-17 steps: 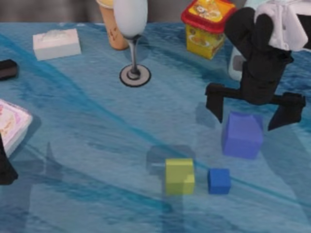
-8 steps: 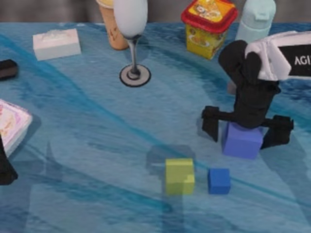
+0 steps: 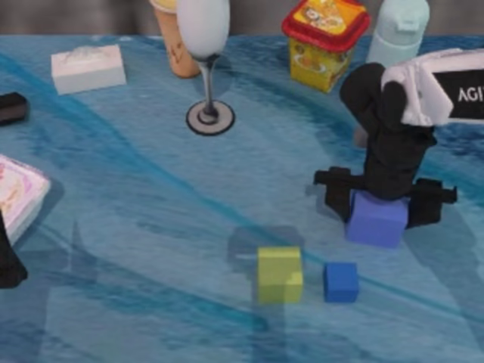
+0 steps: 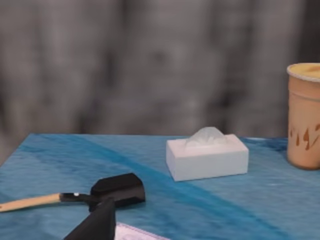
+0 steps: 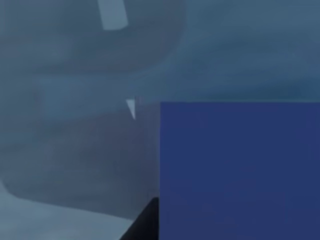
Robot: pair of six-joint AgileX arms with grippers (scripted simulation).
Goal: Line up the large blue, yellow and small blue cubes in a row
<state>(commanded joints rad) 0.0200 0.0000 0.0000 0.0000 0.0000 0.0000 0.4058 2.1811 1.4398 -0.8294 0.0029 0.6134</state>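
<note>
The large blue cube point(image 3: 376, 221) stands on the table right of centre, and my right gripper point(image 3: 382, 203) is down over it, one black finger pressed on each side, shut on it. That cube point(image 5: 240, 170) fills much of the right wrist view, with a dark fingertip point(image 5: 147, 222) against its edge. The yellow cube point(image 3: 279, 274) rests nearer the front, and the small blue cube point(image 3: 340, 282) stands just right of it, a small gap apart. My left arm point(image 3: 7, 261) is parked at the left edge of the table.
Along the back stand a tan cup point(image 3: 175, 41), a wine glass point(image 3: 210, 117), a yellow tub with a red lid point(image 3: 321, 41) and a pale bottle point(image 3: 397, 34). A white tissue box point(image 3: 88, 68), a black shovel point(image 3: 11, 107) and a pink packet point(image 3: 19, 193) lie at the left.
My right gripper came down over the large blue cube, and its fingers then moved in against the cube's sides. The cubes stayed where they were.
</note>
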